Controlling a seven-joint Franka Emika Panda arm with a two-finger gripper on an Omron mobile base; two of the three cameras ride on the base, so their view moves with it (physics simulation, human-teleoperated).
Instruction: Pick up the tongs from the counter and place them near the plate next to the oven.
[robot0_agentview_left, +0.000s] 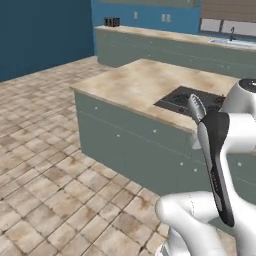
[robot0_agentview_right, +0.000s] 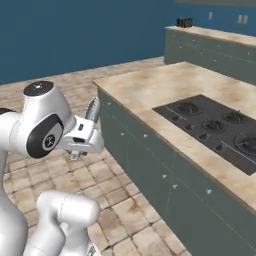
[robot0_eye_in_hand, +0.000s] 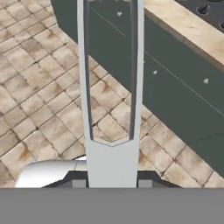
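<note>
The silver-grey tongs (robot0_eye_in_hand: 111, 87) run up the middle of the hand view, their two long arms parted and their joined end low between my fingers. My gripper (robot0_eye_in_hand: 111, 177) is shut on that joined end. From the right base view the tongs (robot0_agentview_right: 92, 110) stick up out of the gripper (robot0_agentview_right: 88, 132), held over the tiled floor a little left of the counter (robot0_agentview_right: 150, 85). In the left base view the tongs (robot0_agentview_left: 196, 107) rise behind my forearm, in front of the counter (robot0_agentview_left: 135, 82) and its black cooktop (robot0_agentview_left: 186, 99). The plate and oven are out of view.
Grey-green cabinet fronts (robot0_agentview_left: 130, 145) drop from the counter's near edge to the tiled floor (robot0_agentview_left: 45, 165). A second long counter (robot0_agentview_left: 165, 37) runs along the blue back wall, with a dark toaster (robot0_agentview_left: 111, 21) and a sink (robot0_agentview_left: 231, 42).
</note>
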